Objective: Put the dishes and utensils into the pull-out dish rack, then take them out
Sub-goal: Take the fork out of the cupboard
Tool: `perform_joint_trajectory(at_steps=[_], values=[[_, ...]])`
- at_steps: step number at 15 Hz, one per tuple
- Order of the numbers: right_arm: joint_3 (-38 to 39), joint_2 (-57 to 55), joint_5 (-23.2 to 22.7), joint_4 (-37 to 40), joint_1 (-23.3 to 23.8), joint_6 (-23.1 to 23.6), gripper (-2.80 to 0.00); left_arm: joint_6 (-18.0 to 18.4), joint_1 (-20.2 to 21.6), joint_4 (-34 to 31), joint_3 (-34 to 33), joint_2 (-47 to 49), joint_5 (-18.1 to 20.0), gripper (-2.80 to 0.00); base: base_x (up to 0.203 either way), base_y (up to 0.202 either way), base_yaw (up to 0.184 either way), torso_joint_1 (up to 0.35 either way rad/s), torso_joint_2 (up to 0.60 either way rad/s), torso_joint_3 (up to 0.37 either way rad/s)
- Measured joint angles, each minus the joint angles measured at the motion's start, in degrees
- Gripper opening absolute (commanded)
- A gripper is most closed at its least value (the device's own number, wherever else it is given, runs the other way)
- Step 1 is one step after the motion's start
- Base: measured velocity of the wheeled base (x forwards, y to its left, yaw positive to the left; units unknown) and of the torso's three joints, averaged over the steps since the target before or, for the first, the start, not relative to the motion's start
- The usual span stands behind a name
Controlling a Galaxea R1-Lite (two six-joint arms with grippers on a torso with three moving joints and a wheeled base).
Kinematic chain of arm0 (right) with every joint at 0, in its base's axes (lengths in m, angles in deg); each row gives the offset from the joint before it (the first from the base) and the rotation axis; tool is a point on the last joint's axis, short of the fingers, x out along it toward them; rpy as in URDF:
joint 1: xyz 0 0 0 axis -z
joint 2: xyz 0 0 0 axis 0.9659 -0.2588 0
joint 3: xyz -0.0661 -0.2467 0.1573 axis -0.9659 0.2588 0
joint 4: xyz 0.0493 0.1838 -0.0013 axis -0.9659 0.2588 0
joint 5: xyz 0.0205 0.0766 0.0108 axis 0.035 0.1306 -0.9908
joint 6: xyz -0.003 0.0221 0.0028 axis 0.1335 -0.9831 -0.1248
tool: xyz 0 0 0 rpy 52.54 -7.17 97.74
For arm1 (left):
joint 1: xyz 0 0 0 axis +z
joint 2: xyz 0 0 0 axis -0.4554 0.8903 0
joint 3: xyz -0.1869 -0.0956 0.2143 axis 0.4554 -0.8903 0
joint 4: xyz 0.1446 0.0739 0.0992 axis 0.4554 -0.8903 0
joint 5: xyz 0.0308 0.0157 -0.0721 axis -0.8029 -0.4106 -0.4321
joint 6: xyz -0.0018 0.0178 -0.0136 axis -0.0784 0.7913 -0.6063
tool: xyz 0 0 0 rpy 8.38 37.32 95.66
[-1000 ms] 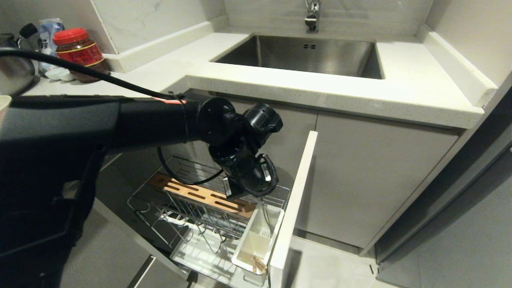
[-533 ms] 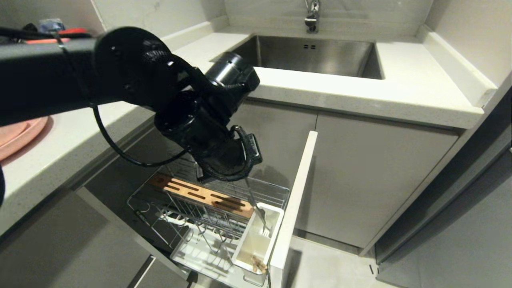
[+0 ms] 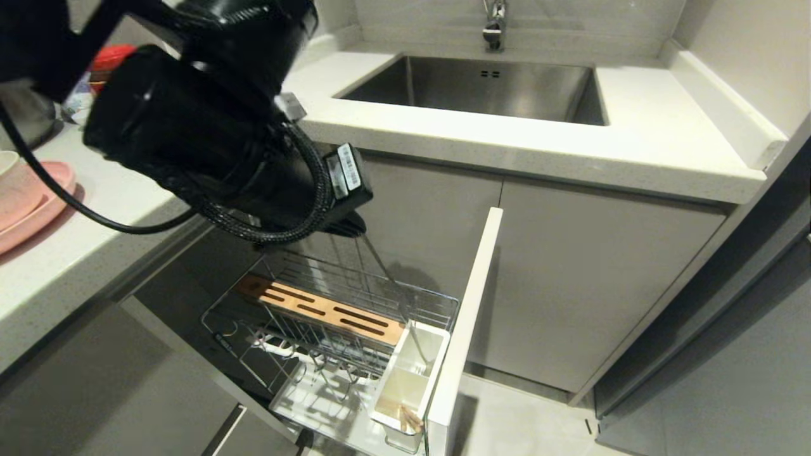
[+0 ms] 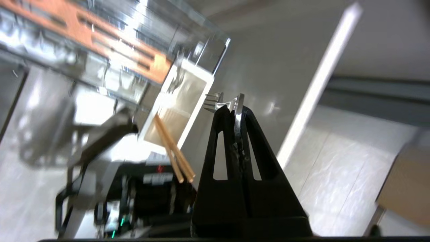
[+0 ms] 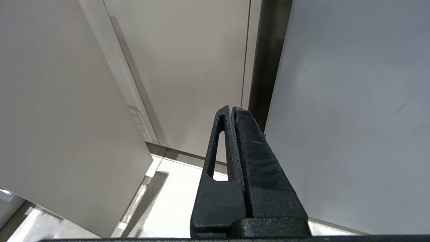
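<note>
Steel fork point(image 4: 215, 102) pinched between pressed-together fingers of left gripper point(image 4: 235, 107), tines past fingertips. Gripper up above pulled-out rack point(image 3: 336, 316), near counter edge; fork handle point(image 3: 389, 285) slants down toward white cutlery box point(image 3: 408, 377). Chopsticks point(image 4: 173, 151) stand in box, ends showing at its near end point(image 3: 408, 418). Pink plate point(image 3: 31, 202) on counter at left, bowl point(image 3: 7, 166) on it. Right gripper point(image 5: 232, 112) closed, holding nothing, beside cabinet panels.
</note>
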Motion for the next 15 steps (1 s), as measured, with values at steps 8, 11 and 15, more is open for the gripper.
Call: perform_joint_trajectory(at_steps=[8, 11, 15], values=[[0.0, 0.0, 0.0, -0.01, 0.0, 0.0, -2.8, 4.83, 1.35, 7.07, 0.0, -13.85, -10.83, -2.8, 0.0, 0.0, 0.0, 0.0, 0.0, 0.0], [0.0, 0.0, 0.0, 0.01, 0.0, 0.0, -2.8, 8.31, 3.68, 11.09, 0.0, -20.2, -12.88, -2.8, 0.0, 0.0, 0.0, 0.0, 0.0, 0.0], [0.0, 0.0, 0.0, 0.01, 0.0, 0.0, -2.8, 14.39, 10.34, 17.55, -0.09, -26.84, -18.87, -2.8, 0.0, 0.0, 0.0, 0.0, 0.0, 0.0]])
